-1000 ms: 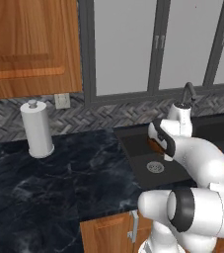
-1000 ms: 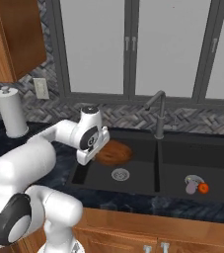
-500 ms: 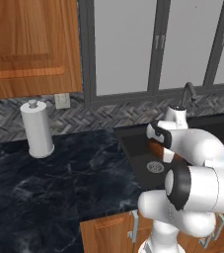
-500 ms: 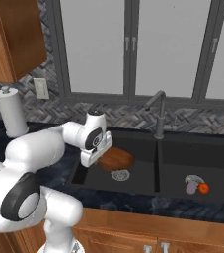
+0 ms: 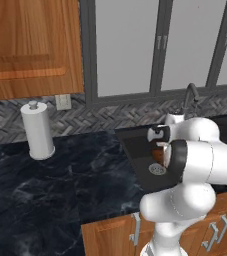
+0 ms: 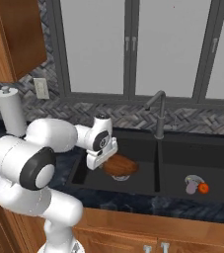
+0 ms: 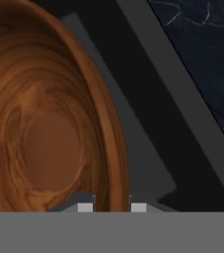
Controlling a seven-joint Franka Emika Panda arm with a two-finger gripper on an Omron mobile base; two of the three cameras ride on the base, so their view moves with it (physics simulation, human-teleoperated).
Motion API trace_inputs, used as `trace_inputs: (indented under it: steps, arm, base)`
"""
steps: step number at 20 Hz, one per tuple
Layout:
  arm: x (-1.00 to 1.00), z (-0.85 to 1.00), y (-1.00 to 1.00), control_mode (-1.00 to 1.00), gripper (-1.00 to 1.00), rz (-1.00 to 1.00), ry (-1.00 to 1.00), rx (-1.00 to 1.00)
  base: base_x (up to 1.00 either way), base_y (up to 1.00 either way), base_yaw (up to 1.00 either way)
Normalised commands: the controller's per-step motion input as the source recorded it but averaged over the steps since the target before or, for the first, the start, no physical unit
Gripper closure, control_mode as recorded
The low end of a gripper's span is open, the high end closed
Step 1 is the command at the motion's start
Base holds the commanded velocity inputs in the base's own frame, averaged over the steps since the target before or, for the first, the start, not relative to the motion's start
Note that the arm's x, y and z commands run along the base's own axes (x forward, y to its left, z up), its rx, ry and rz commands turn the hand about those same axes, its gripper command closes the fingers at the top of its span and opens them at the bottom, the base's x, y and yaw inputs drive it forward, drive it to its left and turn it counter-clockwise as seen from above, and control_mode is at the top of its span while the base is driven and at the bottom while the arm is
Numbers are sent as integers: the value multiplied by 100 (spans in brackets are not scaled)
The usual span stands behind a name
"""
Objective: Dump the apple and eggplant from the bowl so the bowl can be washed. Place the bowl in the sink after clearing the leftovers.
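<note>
Two pieces of produce, the apple [image 6: 204, 188] and the eggplant [image 6: 191, 185], already lie together on the floor of the right basin of the sink [image 6: 177, 148] — so the dumping looks done and what remains is setting the bowl [image 6: 119, 166] down. The gripper [image 6: 102, 161] is pinched tight on the bowl's rim; in the hand view the fingertips [image 7: 85, 207] straddle the wooden wall, one inside and one outside, with the glossy interior to their left. The bowl hangs tilted low in the left basin, above the drain, and I cannot tell whether its underside touches the floor yet.

Main risk, as I judge it: a release from this tilt. If the jaws part while the bowl is still off the floor, it would drop on its edge, rock or roll, and could clatter against the basin wall or the divider. A thin rim grip on a wide bowl also leaves plenty of leverage — any quick wrist turn might let it pivot or slip between the pads.

Lowering further has its own hazard: the hand sits close to the near-left wall of the basin, and a careless descent could knock the wrist on the counter [image 5: 60, 170] edge. The faucet [image 6: 158, 111] stands well apart.
</note>
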Motion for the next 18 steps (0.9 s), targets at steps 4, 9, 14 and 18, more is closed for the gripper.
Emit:
trace_inputs:
  steps: [4,9,14,18]
  arm:
    - [37,-35,-3,-100,100,-4,0,0]
    - [9,-58,-7,-100,100,-1,0,0]
    - [18,-30,-7,-100,100,0,0,0]
    - [24,-29,-9,-100,100,0,0,0]
  base:
    - [0,0,0]
    - [0,0,0]
    - [0,0,0]
    - [0,0,0]
